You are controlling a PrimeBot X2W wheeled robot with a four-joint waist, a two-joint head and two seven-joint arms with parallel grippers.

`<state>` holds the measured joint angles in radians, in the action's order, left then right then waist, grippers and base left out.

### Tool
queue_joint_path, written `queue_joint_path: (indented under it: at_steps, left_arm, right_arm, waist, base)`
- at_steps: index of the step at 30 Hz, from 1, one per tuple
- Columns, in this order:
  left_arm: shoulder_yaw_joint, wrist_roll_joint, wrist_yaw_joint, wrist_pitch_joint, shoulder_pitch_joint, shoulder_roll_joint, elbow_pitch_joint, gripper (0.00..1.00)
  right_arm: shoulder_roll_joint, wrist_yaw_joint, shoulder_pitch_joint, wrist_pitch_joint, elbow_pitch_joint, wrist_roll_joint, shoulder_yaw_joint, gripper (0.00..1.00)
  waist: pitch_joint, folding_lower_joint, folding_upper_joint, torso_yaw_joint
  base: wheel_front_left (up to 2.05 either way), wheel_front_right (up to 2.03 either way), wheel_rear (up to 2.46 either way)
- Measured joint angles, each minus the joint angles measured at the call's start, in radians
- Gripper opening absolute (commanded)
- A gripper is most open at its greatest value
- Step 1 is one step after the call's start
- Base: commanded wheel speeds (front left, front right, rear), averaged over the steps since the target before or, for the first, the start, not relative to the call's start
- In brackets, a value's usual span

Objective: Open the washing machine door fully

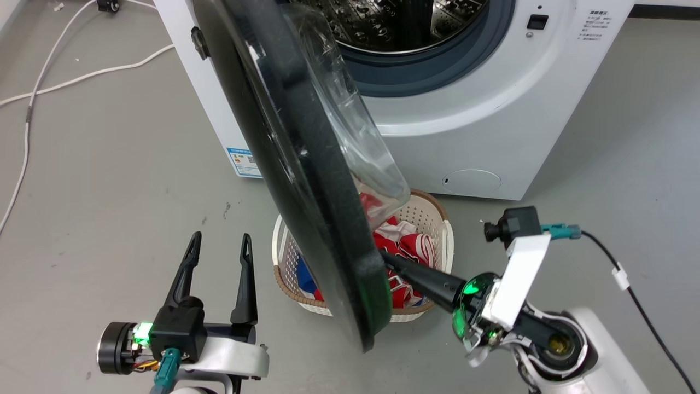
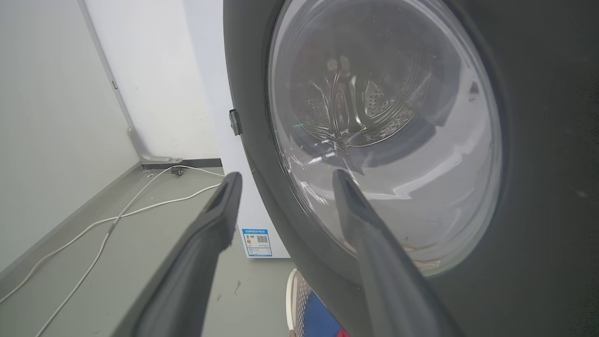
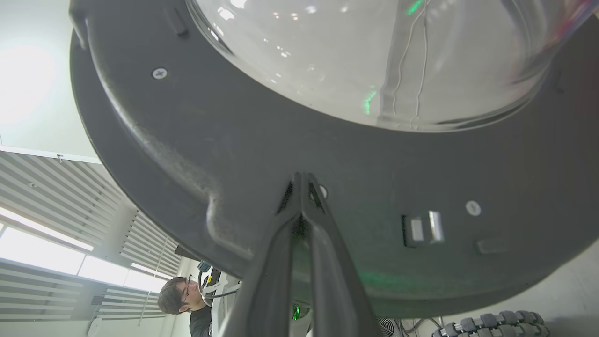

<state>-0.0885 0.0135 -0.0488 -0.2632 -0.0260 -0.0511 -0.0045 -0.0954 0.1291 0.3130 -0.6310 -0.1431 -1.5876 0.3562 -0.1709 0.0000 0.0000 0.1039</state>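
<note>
Nearest, at the lower left of the head view, the left gripper (image 1: 221,238) stands released, its two fingers spread and pointing up over bare floor (image 1: 109,191). It is on the door's outer side and apart from it. It looks to be waiting, not working; its wrist view faces the glass from outside.

At the lower right, the right gripper (image 1: 383,253) is clenched on nothing. Its fingers are pressed together into one point, and the tips touch the dark inner face of the door (image 1: 306,208) near the free edge. The right wrist view shows the tips on the rim just below the glass bowl (image 3: 374,61), beside the latch (image 3: 421,229). Closed fingers make a stiff prod, so this reads as a push from the machine side, not a grasp.

The door is hinged on the robot's left and stands swung well out from the front, seen almost edge-on. By my judgement it is about half open, with more swing left to be fully open.

Under its lower edge sits a basket (image 1: 437,219) of red and blue laundry, close to the door but below it.

Beyond is the machine (image 1: 465,126), with its drum (image 1: 394,22) uncovered. Cables (image 1: 33,93) trail over the floor farther left.

Pushing on would sweep the door toward the left gripper, which may need to move aside.
</note>
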Motion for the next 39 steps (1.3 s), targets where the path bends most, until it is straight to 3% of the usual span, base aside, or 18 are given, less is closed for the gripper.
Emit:
queue_joint_path:
  at_steps: [7,15,16,18,19,25,29,32,34,39]
  left_arm:
    - [0.002,0.0,-0.001,0.0,0.017,0.0,0.004,1.0]
    - [0.013,0.0,-0.006,0.0,0.054,0.0,0.011,1.0]
    - [0.013,0.0,-0.006,0.0,0.06,0.0,0.011,1.0]
    - [0.015,0.0,-0.006,0.0,0.069,0.0,0.011,1.0]
    - [0.016,0.0,-0.005,0.0,0.072,0.0,0.011,1.0]
    - [0.021,-0.002,-0.005,0.0,0.104,-0.001,0.01,1.0]
    - [0.025,-0.002,-0.004,0.0,0.115,-0.004,0.008,1.0]
    - [0.026,-0.003,-0.004,0.0,0.123,-0.005,0.007,1.0]
    - [0.027,-0.003,-0.004,0.0,0.124,-0.005,0.006,1.0]
    - [0.029,-0.003,-0.005,0.0,0.13,-0.006,0.002,1.0]
  right_arm:
    - [0.02,0.0,-0.056,0.043,0.019,0.001,0.002,0.0]
    - [0.036,0.0,-0.151,0.259,0.113,-0.003,-0.102,0.0]
    - [0.039,0.0,-0.164,0.291,0.124,-0.005,-0.122,0.11]
    - [0.038,0.0,-0.191,0.33,0.142,-0.006,-0.15,0.66]
    - [0.039,0.0,-0.205,0.351,0.15,-0.002,-0.159,1.0]
    - [0.039,0.0,-0.279,0.493,0.206,0.049,-0.25,1.0]
    - [0.007,0.0,-0.306,0.68,0.236,0.224,-0.274,1.0]
    - [-0.055,0.0,-0.327,0.858,0.222,0.458,-0.248,1.0]
    - [-0.072,0.0,-0.34,0.889,0.203,0.63,-0.244,1.0]
    - [0.005,0.0,-0.356,0.894,0.282,1.038,-0.362,1.0]
  waist:
    - [0.021,-0.0001,0.0,-0.008]
    - [0.073,0.0,0.0,-0.025]
    - [0.081,-0.0001,0.0,-0.028]
    - [0.097,0.0,0.0,-0.036]
    - [0.104,0.0,0.0,-0.039]
    - [0.145,0.0,0.0,-0.058]
    - [0.162,0.0,0.0,-0.067]
    - [0.172,0.0,0.0,-0.069]
    - [0.178,0.0,0.0,-0.07]
    - [0.185,0.0,0.0,-0.073]
  base:
    - [0.0,0.0,0.0]
    - [0.0,0.0,0.0]
    - [0.0,0.0,0.0]
    - [0.0,0.0,0.0]
    - [0.0,0.0,0.0]
    - [0.0,0.0,0.0]
    - [0.0,0.0,0.0]
    - [0.0,0.0,0.0]
    - [0.0,0.0,0.0]
    - [0.0,0.0,0.0]
